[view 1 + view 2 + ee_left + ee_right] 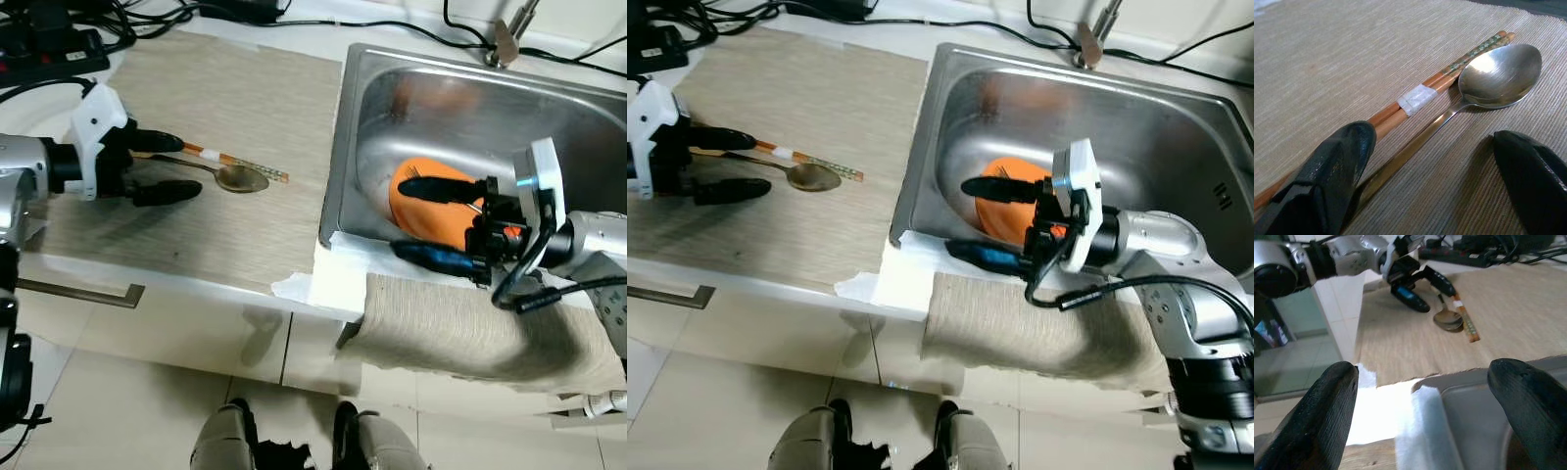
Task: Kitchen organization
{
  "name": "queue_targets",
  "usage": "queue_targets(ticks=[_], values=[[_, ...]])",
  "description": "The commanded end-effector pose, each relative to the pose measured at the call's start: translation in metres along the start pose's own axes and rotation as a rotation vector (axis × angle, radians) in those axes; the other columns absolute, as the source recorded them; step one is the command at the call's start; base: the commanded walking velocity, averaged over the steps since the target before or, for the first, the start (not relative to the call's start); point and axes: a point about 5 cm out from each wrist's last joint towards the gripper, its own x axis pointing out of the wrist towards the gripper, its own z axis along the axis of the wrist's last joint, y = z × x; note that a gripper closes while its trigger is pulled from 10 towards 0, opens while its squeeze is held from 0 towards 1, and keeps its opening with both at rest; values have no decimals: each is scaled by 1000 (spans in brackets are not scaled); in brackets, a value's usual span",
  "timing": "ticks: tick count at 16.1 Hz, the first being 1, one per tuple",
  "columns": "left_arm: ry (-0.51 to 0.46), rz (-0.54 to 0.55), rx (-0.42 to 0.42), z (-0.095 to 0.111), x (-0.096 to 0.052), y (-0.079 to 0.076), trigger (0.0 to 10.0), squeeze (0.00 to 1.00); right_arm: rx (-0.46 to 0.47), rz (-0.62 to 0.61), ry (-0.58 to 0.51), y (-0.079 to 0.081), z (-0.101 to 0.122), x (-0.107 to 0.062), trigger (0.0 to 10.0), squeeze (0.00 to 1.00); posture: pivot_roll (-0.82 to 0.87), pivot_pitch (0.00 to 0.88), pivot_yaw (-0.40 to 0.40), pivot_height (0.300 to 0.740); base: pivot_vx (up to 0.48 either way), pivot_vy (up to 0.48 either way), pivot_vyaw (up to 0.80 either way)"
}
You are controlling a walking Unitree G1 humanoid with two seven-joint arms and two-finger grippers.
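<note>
On the table: one spoon, one taped pair of chopsticks, one woven mat. In the one sink: one orange bowl. Over the edge: one cloth. Two claws, left and right.

My head cameras look down on counter and sink. The left wrist camera sits close over the spoon; the right wrist camera faces it across the counter.
</note>
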Motion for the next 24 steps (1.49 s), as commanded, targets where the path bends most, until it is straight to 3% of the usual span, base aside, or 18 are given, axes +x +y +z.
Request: queue_targets(ticks=[1, 2, 3, 4, 5, 6, 7, 17, 24], values=[[79, -32, -45, -14, 6, -4, 10000, 0, -2, 37, 19, 5, 2, -1, 10000, 1000, -162, 169, -69, 740, 0, 0, 0], [94, -42, -57, -15, 7, -5, 10000, 0, 1, 54, 34, 6, 1, -1, 10000, 310, -164, 169, -69, 740, 0, 0, 0], [124, -59, -78, -18, 8, -5, 10000, 0, 9, 82, 58, 9, -1, -2, 10000, 0, -165, 167, -69, 740, 0, 0, 0], [136, -84, -115, -20, 9, -6, 9961, 0, 13, 110, 84, 12, -3, -4, 10000, 0, -167, 165, -68, 740, 0, 0, 0], [138, -85, -132, -21, 10, -6, 8275, 0, 17, 126, 100, 14, -4, -5, 10000, 0, -167, 166, -69, 740, 0, 0, 0], [136, -85, -131, -21, 11, -6, 2392, 0, 18, 127, 103, 14, -4, -6, 10000, 0, -169, 164, -68, 740, 0, 0, 0], [136, -87, -130, -21, 12, -6, 0, 0, 16, 120, 102, 13, -4, -6, 10000, 0, -169, 163, -69, 740, 0, 0, 0], [141, -112, -93, -19, 16, -7, 0, 0, -9, 90, 106, 10, -6, -6, 10000, 0, -166, 167, -69, 740, 0, 0, 0], [120, -14, -16, -11, 18, 0, 0, 0, -48, 56, 105, 4, -5, -5, 10000, 0, -164, 168, -67, 740, 0, 0, 0]])
